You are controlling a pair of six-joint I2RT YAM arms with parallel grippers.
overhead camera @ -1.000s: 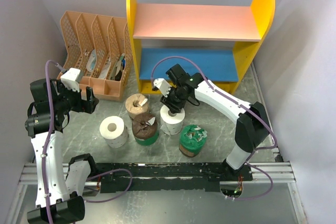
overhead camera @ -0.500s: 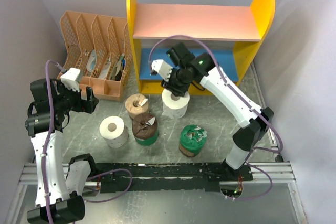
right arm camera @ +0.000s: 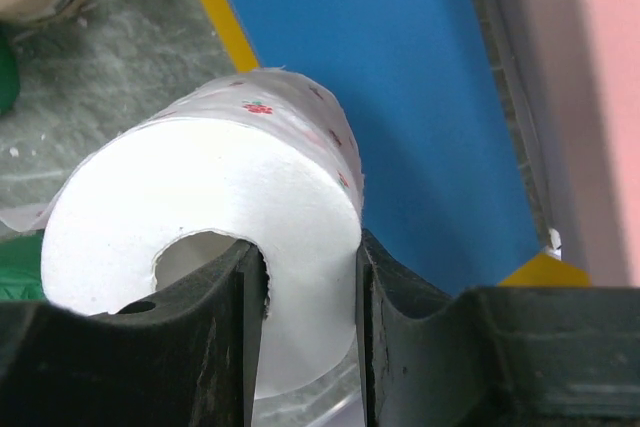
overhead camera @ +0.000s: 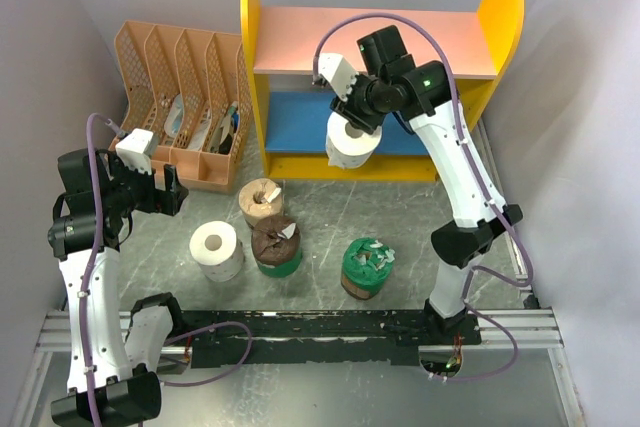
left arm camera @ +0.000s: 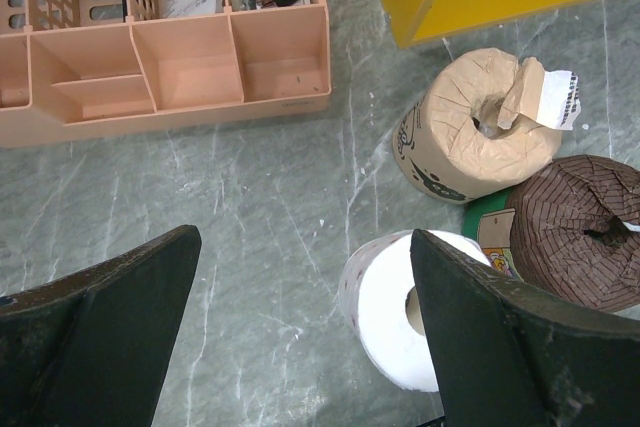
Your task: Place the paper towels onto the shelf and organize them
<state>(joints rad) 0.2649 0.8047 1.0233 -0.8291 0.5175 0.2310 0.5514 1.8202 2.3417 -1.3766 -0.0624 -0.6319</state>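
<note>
My right gripper (overhead camera: 358,119) is shut on the wall of a white paper towel roll (overhead camera: 352,143), one finger in its core, and holds it in the air in front of the shelf's blue lower board (overhead camera: 300,117). The roll fills the right wrist view (right arm camera: 230,197) above the blue board (right arm camera: 360,77). The shelf has yellow side panels (overhead camera: 250,57) and a pink upper board (overhead camera: 370,39). On the table stand a second white roll (overhead camera: 216,249), a tan roll (overhead camera: 261,201) and two green-wrapped brown rolls (overhead camera: 275,246) (overhead camera: 367,266). My left gripper (left arm camera: 300,327) is open, high above the table beside the white roll (left arm camera: 385,312).
A peach slotted file organizer (overhead camera: 180,97) with papers stands left of the shelf, also in the left wrist view (left arm camera: 150,57). Grey walls close in on both sides. A black rail (overhead camera: 320,327) runs along the near edge.
My right gripper has lifted the white roll off the table and carried it up and back, toward the shelf's blue board. The left arm has not moved.
</note>
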